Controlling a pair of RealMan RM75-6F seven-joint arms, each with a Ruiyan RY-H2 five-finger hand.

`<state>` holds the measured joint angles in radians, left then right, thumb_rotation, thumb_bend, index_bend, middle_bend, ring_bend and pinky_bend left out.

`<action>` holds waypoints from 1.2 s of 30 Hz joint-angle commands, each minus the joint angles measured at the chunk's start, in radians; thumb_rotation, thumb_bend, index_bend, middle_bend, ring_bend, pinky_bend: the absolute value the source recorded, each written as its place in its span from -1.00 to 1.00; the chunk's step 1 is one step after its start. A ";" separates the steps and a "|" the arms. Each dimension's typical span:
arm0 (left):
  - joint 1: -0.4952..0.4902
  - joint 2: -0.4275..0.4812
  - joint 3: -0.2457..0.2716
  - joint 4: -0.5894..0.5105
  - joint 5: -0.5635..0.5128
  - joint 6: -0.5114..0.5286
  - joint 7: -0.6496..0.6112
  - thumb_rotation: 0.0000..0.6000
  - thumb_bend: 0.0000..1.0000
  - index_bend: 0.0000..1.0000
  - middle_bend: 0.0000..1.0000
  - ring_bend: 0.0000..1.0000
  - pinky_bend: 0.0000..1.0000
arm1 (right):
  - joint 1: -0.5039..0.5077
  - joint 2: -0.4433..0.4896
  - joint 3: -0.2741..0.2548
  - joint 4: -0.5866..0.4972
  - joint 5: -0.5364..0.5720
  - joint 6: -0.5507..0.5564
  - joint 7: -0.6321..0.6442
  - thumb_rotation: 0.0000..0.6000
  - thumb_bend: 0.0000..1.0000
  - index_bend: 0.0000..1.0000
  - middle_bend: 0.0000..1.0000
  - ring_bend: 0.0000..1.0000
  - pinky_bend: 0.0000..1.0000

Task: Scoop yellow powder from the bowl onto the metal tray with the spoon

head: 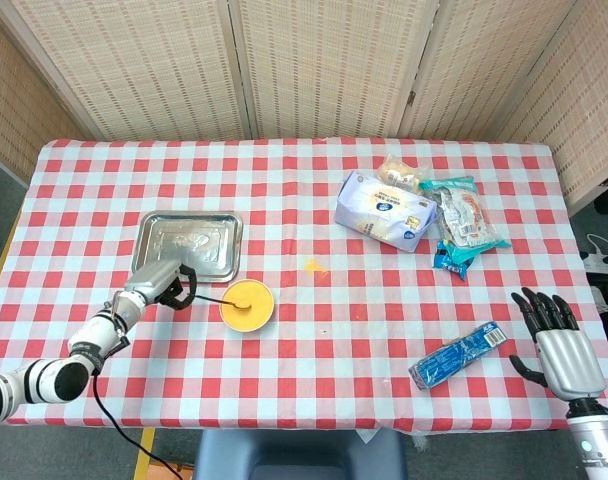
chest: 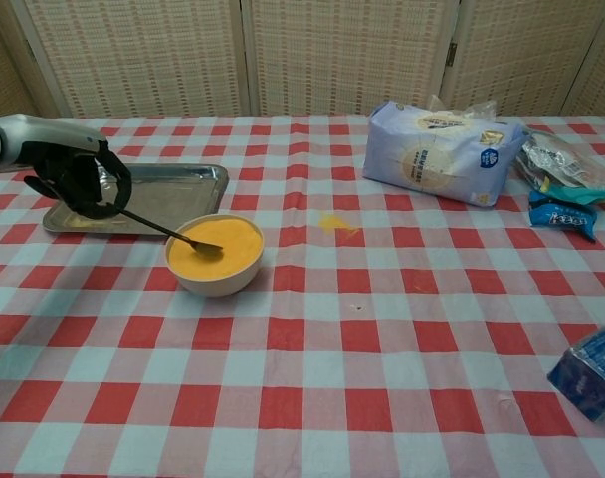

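Observation:
A white bowl (chest: 215, 258) (head: 247, 305) of yellow powder stands just right of the metal tray's (chest: 188, 186) (head: 189, 243) near right corner. My left hand (chest: 79, 181) (head: 170, 286) grips the handle of a dark spoon (chest: 173, 233) (head: 224, 302), tilted down to the right with its bowl in the powder. The hand hovers over the tray's near left part in the chest view. My right hand (head: 556, 342) hovers over the table's near right corner with its fingers apart and nothing in it; the chest view does not show it.
A small spill of yellow powder (chest: 335, 224) lies right of the bowl. A white flour bag (chest: 442, 151) and snack packets (chest: 566, 189) sit at the back right. A blue packet (head: 459, 355) (chest: 593, 370) lies near my right hand.

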<state>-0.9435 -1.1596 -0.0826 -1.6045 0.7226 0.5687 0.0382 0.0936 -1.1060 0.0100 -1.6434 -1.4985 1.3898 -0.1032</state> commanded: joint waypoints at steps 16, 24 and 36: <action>0.005 0.068 -0.026 -0.037 -0.018 -0.037 -0.079 1.00 0.08 0.91 1.00 1.00 1.00 | -0.002 0.005 -0.006 -0.004 -0.013 0.003 0.007 1.00 -0.63 -1.00 -1.00 -1.00 -1.00; -0.023 0.006 -0.027 0.067 -0.037 -0.083 -0.100 1.00 0.07 0.91 1.00 1.00 1.00 | 0.002 0.000 0.002 0.004 0.012 -0.010 0.000 1.00 -0.63 -1.00 -1.00 -1.00 -1.00; -0.034 -0.012 0.009 0.091 -0.017 -0.106 -0.088 1.00 0.07 0.91 1.00 1.00 1.00 | -0.001 0.001 0.004 0.003 0.013 -0.003 -0.002 1.00 -0.63 -1.00 -1.00 -1.00 -1.00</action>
<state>-0.9776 -1.1728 -0.0745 -1.5122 0.7047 0.4616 -0.0509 0.0927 -1.1050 0.0139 -1.6406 -1.4853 1.3864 -0.1048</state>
